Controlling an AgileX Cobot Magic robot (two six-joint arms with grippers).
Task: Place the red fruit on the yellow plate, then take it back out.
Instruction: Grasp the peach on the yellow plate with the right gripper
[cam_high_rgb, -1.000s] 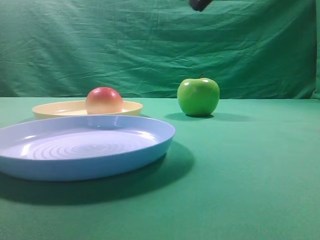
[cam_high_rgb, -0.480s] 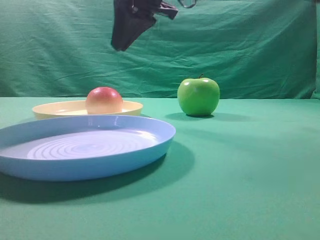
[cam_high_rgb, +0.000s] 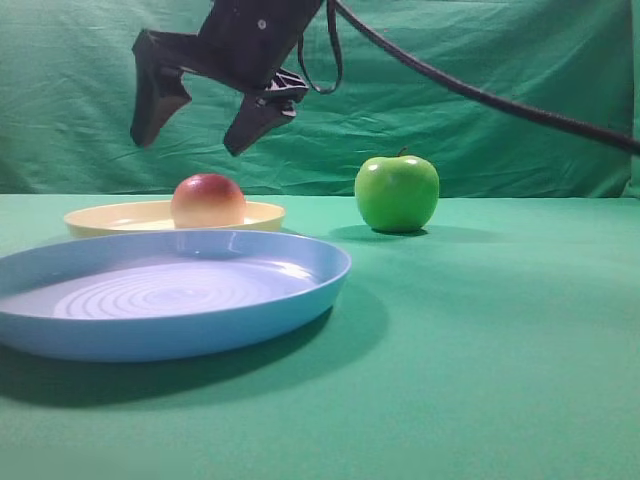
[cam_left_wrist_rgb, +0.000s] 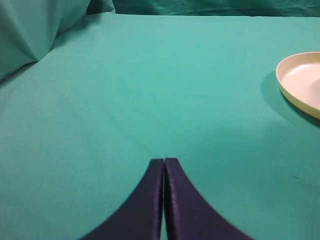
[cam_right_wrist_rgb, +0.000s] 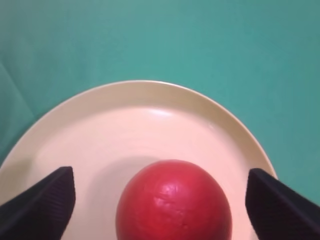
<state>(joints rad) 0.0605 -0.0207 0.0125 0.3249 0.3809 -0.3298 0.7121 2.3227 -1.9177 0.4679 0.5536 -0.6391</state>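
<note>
The red fruit (cam_high_rgb: 208, 200) rests on the yellow plate (cam_high_rgb: 255, 213) behind the blue plate. My right gripper (cam_high_rgb: 195, 140) hangs open in the air just above the fruit, its two black fingers spread wide. Seen from the right wrist, the red fruit (cam_right_wrist_rgb: 174, 202) lies between the spread fingertips (cam_right_wrist_rgb: 42, 200), touching neither, on the yellow plate (cam_right_wrist_rgb: 145, 115). My left gripper (cam_left_wrist_rgb: 163, 162) is shut with nothing in it, low over bare green cloth, with the rim of the yellow plate (cam_left_wrist_rgb: 300, 80) off to its right.
A large light blue plate (cam_high_rgb: 250, 310) with a ringed centre stands in front of the yellow one. A glossy green apple (cam_high_rgb: 397, 193) sits to the right on the green cloth. A green backdrop closes the rear.
My right gripper has come down from the top of the exterior view and leftward to above the fruit, and its fingers have spread open. Fruit, plates and apple have not moved.
</note>
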